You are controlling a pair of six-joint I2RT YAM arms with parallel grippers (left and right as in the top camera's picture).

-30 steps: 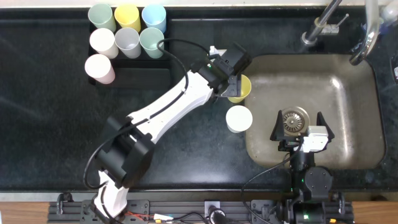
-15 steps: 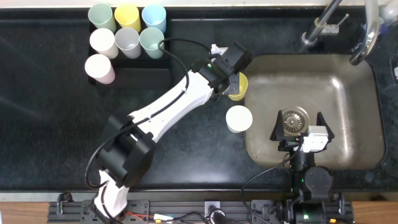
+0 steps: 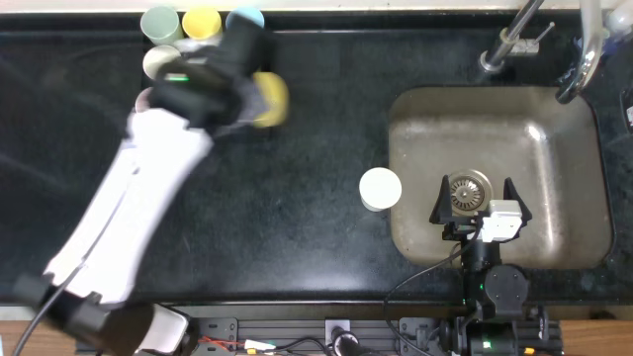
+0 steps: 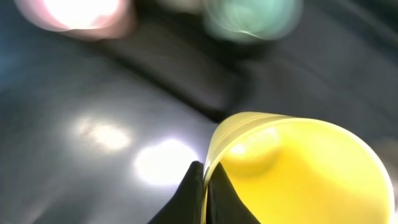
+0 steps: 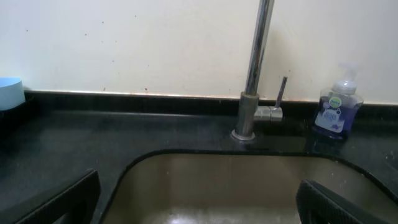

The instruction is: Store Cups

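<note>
My left gripper (image 3: 249, 95) is shut on the rim of a yellow cup (image 3: 270, 99), held over the counter beside the black cup tray at the back left. In the left wrist view two dark fingers pinch the yellow cup (image 4: 298, 174) at its rim, with a pink cup (image 4: 74, 12), a green cup (image 4: 252, 18) and the tray (image 4: 186, 74) blurred beyond. A green cup (image 3: 160, 20), a yellow cup (image 3: 202, 18) and a blue cup (image 3: 245, 16) stand in the tray's back row. A white cup (image 3: 380, 188) stands at the sink's left edge. My right gripper (image 3: 475, 203) is held open above the sink.
The steel sink (image 3: 534, 119) takes up the right side, with its faucet (image 3: 514, 40) behind it. Seen from the right wrist, the faucet (image 5: 255, 74) rises by a soap bottle (image 5: 337, 109). The left arm (image 3: 138, 198) lies across the dark counter.
My left arm has swung from the sink's edge to the back left with the yellow cup in its gripper. The white cup and the right arm have stayed put.
</note>
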